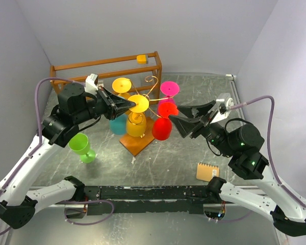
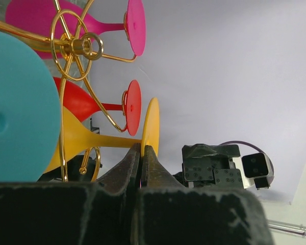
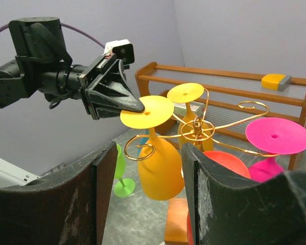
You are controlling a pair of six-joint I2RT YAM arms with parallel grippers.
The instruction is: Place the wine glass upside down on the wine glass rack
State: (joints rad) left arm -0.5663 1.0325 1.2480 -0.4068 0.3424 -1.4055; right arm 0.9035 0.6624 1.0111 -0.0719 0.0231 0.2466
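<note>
An orange-yellow wine glass (image 1: 136, 125) hangs upside down, its stem beside a curled arm of the gold wire wine glass rack (image 1: 152, 97). My left gripper (image 1: 132, 104) is shut on the edge of the glass's flat foot (image 2: 152, 125), pinching it at the fingertips (image 2: 141, 148). From the right wrist the same glass (image 3: 160, 168) shows beyond the fingers, with the left gripper (image 3: 135, 106) on its foot. My right gripper (image 1: 177, 114) stands open just right of the rack, holding nothing. Its two pads (image 3: 99, 173) frame the glass from a distance.
Yellow (image 1: 121, 84), pink (image 1: 169, 88), red (image 1: 163, 127) and teal (image 1: 117, 124) glasses hang on the rack, which stands on an orange-brown base (image 1: 137, 144). A green glass (image 1: 81, 145) stands upright at front left. A slatted wooden shelf (image 1: 107, 69) lines the back. A notebook (image 1: 207, 171) lies front right.
</note>
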